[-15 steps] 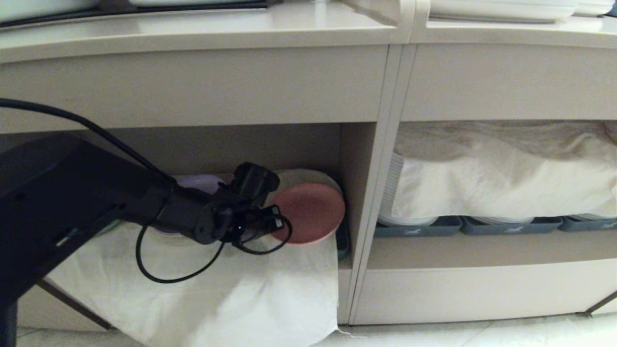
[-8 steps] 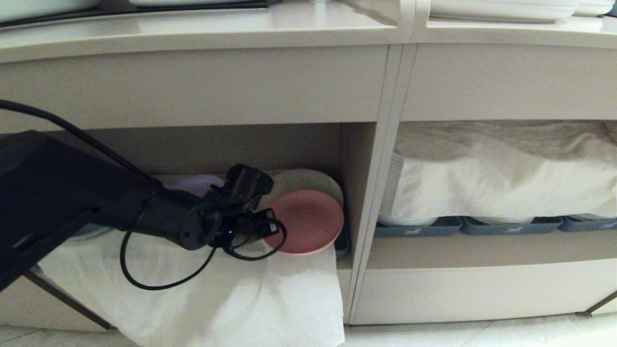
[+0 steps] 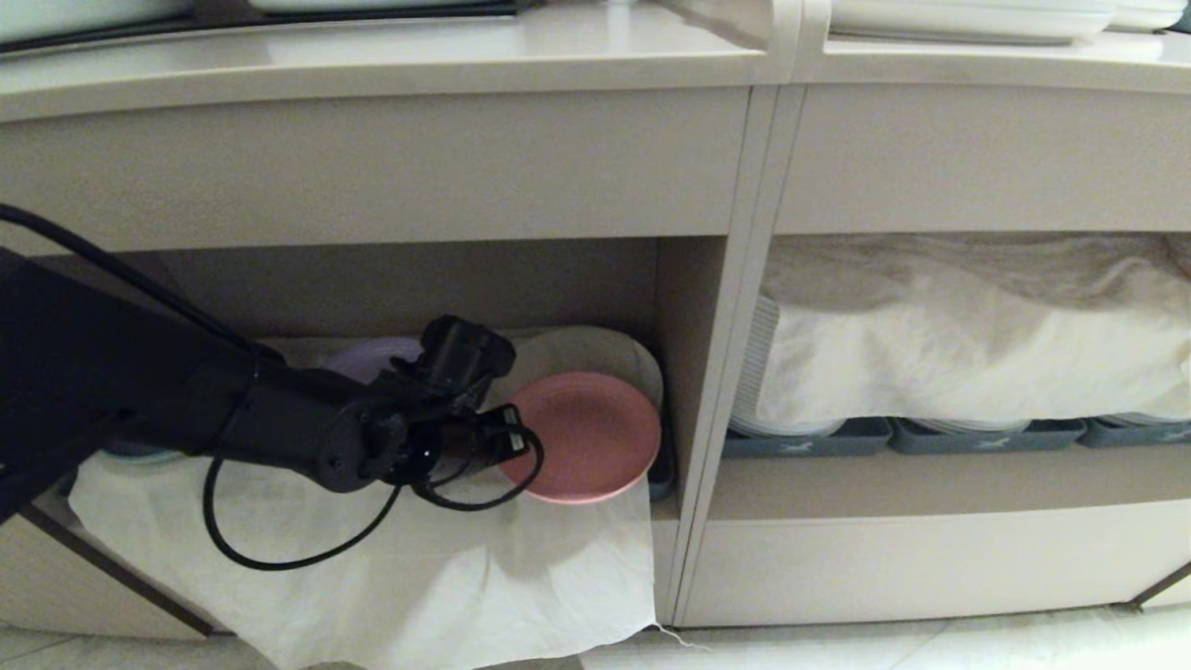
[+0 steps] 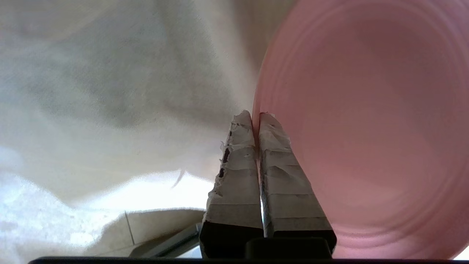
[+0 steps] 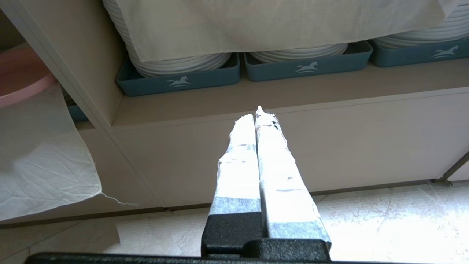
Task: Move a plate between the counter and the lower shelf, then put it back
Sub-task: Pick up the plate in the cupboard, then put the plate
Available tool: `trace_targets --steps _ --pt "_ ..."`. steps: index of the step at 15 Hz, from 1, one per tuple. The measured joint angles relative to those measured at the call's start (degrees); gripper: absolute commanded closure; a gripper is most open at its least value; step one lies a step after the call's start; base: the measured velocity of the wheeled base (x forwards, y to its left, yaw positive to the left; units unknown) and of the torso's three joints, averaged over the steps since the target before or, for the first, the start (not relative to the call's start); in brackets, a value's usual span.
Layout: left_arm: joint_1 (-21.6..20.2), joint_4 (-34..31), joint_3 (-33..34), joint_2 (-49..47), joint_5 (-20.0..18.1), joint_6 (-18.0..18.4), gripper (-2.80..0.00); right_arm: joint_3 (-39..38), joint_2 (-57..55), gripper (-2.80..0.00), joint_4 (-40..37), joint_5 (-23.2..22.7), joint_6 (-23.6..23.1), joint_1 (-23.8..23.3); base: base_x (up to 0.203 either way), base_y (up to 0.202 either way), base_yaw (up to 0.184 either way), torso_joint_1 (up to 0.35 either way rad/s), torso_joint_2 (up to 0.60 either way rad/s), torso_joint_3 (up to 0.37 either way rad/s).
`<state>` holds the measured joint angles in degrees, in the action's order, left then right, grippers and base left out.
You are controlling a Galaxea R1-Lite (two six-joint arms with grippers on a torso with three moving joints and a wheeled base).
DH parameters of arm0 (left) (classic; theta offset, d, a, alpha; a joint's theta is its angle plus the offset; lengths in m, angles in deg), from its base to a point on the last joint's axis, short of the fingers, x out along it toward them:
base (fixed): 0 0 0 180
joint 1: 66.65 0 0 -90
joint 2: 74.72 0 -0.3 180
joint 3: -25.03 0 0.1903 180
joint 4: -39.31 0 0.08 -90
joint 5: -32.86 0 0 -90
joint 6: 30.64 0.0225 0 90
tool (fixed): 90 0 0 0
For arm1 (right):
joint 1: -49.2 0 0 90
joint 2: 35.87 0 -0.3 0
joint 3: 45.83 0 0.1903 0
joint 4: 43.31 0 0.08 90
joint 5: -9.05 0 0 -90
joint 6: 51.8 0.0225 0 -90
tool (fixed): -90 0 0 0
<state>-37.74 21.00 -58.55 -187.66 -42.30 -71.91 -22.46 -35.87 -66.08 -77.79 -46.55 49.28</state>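
The pink plate [image 3: 586,437] hangs tilted at the mouth of the lower shelf [image 3: 419,279], above the draped white cloth [image 3: 419,558]. My left gripper [image 3: 516,437] is shut on its left rim. In the left wrist view the taped fingers [image 4: 234,176] pinch the rim of the plate [image 4: 366,128], and the gripper [image 4: 255,114] is closed tight. Behind the plate lie a white plate stack [image 3: 595,349] and a purple plate [image 3: 372,354]. The counter [image 3: 372,56] runs above. My right gripper [image 5: 256,112] is shut and empty, low before the cabinet front.
A beige divider [image 3: 716,419] separates this cubby from the wider one on the right. That one holds grey-blue trays [image 3: 809,442] with white plate stacks under another cloth [image 3: 968,344]. Pale tiled floor [image 5: 366,220] lies below.
My left arm has drawn back to the left and sunk a little. The pink plate came with it, lower and slightly out of the cubby. The cloth's hanging edge shifted.
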Motion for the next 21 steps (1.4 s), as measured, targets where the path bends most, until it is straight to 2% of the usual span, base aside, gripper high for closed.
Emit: trace_targets --steps 10,21 --pt "0.0 0.1 5.9 4.9 0.0 -0.9 0.00 0.0 0.0 0.00 0.0 0.0 0.0 0.0 0.000 0.000 0.000 0.000 0.00 0.000" --pt "0.2 0.1 19.8 15.6 0.1 -0.7 0.00 0.0 0.0 0.00 0.0 0.0 0.0 0.0 0.000 0.000 0.000 0.000 0.00 0.000"
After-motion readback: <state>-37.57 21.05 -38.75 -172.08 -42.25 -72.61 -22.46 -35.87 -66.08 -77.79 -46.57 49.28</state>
